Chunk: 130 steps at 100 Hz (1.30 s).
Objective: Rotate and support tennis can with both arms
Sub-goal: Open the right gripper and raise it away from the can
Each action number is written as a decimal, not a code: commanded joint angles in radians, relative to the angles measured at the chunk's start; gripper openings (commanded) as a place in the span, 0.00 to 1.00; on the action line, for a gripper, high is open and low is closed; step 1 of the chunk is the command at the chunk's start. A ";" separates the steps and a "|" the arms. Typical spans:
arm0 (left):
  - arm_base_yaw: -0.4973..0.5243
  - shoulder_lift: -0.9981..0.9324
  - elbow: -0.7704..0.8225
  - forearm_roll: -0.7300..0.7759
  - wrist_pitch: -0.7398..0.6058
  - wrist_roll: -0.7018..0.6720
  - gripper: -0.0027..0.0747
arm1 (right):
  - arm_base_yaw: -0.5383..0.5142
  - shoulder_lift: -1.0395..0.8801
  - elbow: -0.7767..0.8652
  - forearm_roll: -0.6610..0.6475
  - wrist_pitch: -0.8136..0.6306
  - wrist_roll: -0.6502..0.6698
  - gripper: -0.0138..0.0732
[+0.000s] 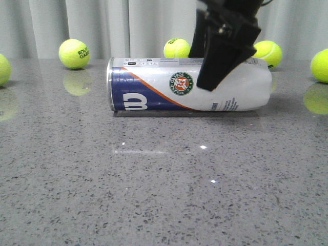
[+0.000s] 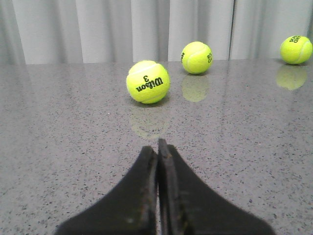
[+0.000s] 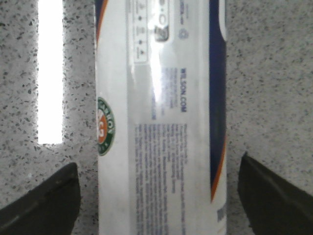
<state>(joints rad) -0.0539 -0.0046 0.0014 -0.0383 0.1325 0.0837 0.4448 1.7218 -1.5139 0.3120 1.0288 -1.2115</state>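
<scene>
The tennis can (image 1: 174,91) lies on its side on the grey speckled table, silver rim to the left, navy panel with white "W" and the round emblem facing front. My right gripper (image 1: 221,56) hangs over its right half, open, one black finger in front of the can. In the right wrist view the can (image 3: 161,127) runs between the two spread fingers (image 3: 44,203), with a gap on each side. My left gripper (image 2: 158,147) is shut and empty, low over bare table; it does not show in the front view.
Several yellow-green tennis balls lie near the back curtain: one (image 1: 74,53) at back left, one (image 1: 177,48) behind the can, one (image 1: 267,53) behind its right end, one (image 1: 320,65) at the right edge. A Wilson ball (image 2: 147,81) lies ahead of the left gripper.
</scene>
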 commanded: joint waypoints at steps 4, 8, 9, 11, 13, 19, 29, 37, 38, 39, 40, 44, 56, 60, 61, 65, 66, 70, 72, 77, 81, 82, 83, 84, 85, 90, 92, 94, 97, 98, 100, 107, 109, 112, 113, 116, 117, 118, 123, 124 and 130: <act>0.002 -0.037 0.044 -0.009 -0.079 -0.001 0.01 | -0.001 -0.108 -0.036 0.010 -0.013 -0.005 0.90; 0.002 -0.037 0.044 -0.009 -0.079 -0.001 0.01 | -0.001 -0.127 -0.036 0.010 -0.002 0.007 0.89; 0.002 -0.037 0.044 -0.009 -0.079 -0.001 0.01 | -0.001 -0.131 -0.036 0.010 -0.001 0.010 0.88; 0.002 -0.037 0.044 -0.009 -0.079 -0.001 0.01 | -0.001 -0.139 -0.036 0.010 0.004 0.019 0.86; 0.002 -0.037 0.044 -0.009 -0.079 -0.001 0.01 | -0.001 -0.149 -0.036 0.010 0.009 0.029 0.84; 0.002 -0.037 0.044 -0.009 -0.079 -0.001 0.01 | -0.001 -0.171 -0.036 0.010 0.022 0.055 0.72; 0.002 -0.037 0.044 -0.009 -0.079 -0.001 0.01 | -0.001 -0.201 -0.036 0.010 0.039 0.125 0.41; 0.002 -0.037 0.044 -0.009 -0.079 -0.001 0.01 | -0.001 -0.218 -0.036 0.010 0.057 0.164 0.15; 0.002 -0.037 0.044 -0.009 -0.079 -0.001 0.01 | -0.001 -0.219 -0.036 0.010 0.064 0.166 0.13; 0.002 -0.037 0.044 -0.009 -0.079 -0.001 0.01 | -0.001 -0.220 -0.036 0.010 0.068 0.171 0.09; 0.002 -0.037 0.044 -0.009 -0.079 -0.001 0.01 | -0.001 -0.221 -0.036 0.010 0.075 0.173 0.07; 0.002 -0.037 0.044 -0.009 -0.079 -0.001 0.01 | -0.001 -0.229 -0.036 0.010 0.092 0.193 0.09; 0.002 -0.037 0.044 -0.009 -0.079 -0.001 0.01 | -0.002 -0.250 -0.034 0.010 0.118 0.344 0.09; 0.002 -0.037 0.044 -0.009 -0.079 -0.001 0.01 | -0.004 -0.256 -0.034 0.010 0.109 0.450 0.09; 0.002 -0.037 0.044 -0.009 -0.079 -0.001 0.01 | -0.005 -0.258 -0.034 0.010 0.106 0.468 0.09; 0.002 -0.037 0.044 -0.009 -0.079 -0.001 0.01 | -0.006 -0.266 -0.034 0.006 0.100 0.573 0.09; 0.002 -0.037 0.044 -0.009 -0.079 -0.001 0.01 | -0.006 -0.267 -0.033 0.005 0.097 0.589 0.09; 0.002 -0.037 0.044 -0.009 -0.079 -0.001 0.01 | -0.006 -0.277 -0.032 -0.008 0.088 0.691 0.09; 0.002 -0.037 0.044 -0.009 -0.079 -0.001 0.01 | -0.006 -0.281 -0.031 -0.017 0.084 0.745 0.09; 0.002 -0.037 0.044 -0.009 -0.079 -0.001 0.01 | -0.006 -0.298 -0.018 -0.039 0.055 0.865 0.09; 0.002 -0.037 0.044 -0.009 -0.079 -0.001 0.01 | -0.006 -0.318 -0.003 -0.062 0.031 0.948 0.09; 0.002 -0.037 0.044 -0.009 -0.079 -0.001 0.01 | -0.006 -0.322 0.004 -0.065 0.019 0.960 0.09; 0.002 -0.037 0.044 -0.009 -0.079 -0.001 0.01 | -0.006 -0.330 0.008 -0.069 0.013 0.985 0.09; 0.002 -0.037 0.044 -0.009 -0.079 -0.001 0.01 | -0.006 -0.334 0.012 -0.078 0.000 0.997 0.09; 0.002 -0.037 0.044 -0.009 -0.079 -0.001 0.01 | -0.006 -0.343 0.021 -0.081 -0.007 1.022 0.09; 0.002 -0.037 0.044 -0.009 -0.079 -0.001 0.01 | -0.006 -0.376 0.061 -0.106 -0.059 1.104 0.09; 0.002 -0.037 0.044 -0.009 -0.079 -0.001 0.01 | -0.006 -0.392 0.081 -0.117 -0.082 1.134 0.09; 0.002 -0.037 0.044 -0.009 -0.079 -0.001 0.01 | -0.006 -0.403 0.101 -0.127 -0.105 1.153 0.09; 0.002 -0.037 0.044 -0.009 -0.079 -0.001 0.01 | -0.006 -0.432 0.131 -0.141 -0.136 1.192 0.09; 0.002 -0.037 0.044 -0.009 -0.079 -0.001 0.01 | -0.006 -0.437 0.138 -0.148 -0.152 1.198 0.09; 0.002 -0.037 0.044 -0.009 -0.079 -0.001 0.01 | -0.006 -0.455 0.161 -0.157 -0.167 1.212 0.09; 0.002 -0.037 0.044 -0.009 -0.079 -0.001 0.01 | -0.006 -0.515 0.240 -0.179 -0.237 1.225 0.09; 0.002 -0.037 0.044 -0.009 -0.079 -0.001 0.01 | -0.006 -0.533 0.263 -0.185 -0.255 1.225 0.09; 0.002 -0.037 0.044 -0.009 -0.079 -0.001 0.01 | -0.006 -0.557 0.294 -0.193 -0.285 1.224 0.09; 0.002 -0.037 0.044 -0.009 -0.079 -0.001 0.01 | -0.006 -0.570 0.310 -0.195 -0.290 1.222 0.09; 0.002 -0.037 0.044 -0.009 -0.079 -0.001 0.01 | -0.006 -0.595 0.341 -0.205 -0.311 1.222 0.09; 0.002 -0.037 0.044 -0.009 -0.079 -0.001 0.01 | -0.006 -0.602 0.357 -0.207 -0.321 1.222 0.09; 0.002 -0.037 0.044 -0.009 -0.079 -0.001 0.01 | -0.006 -0.615 0.365 -0.209 -0.327 1.222 0.09; 0.002 -0.037 0.044 -0.009 -0.079 -0.001 0.01 | -0.006 -0.662 0.420 -0.227 -0.363 1.222 0.09; 0.002 -0.037 0.044 -0.009 -0.079 -0.001 0.01 | -0.006 -0.669 0.435 -0.229 -0.373 1.222 0.09; 0.002 -0.037 0.044 -0.009 -0.079 -0.001 0.01 | -0.006 -0.733 0.497 -0.243 -0.415 1.222 0.09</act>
<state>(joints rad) -0.0539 -0.0046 0.0014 -0.0383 0.1325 0.0837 0.4430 1.0822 -1.0635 0.0968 0.7358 0.0076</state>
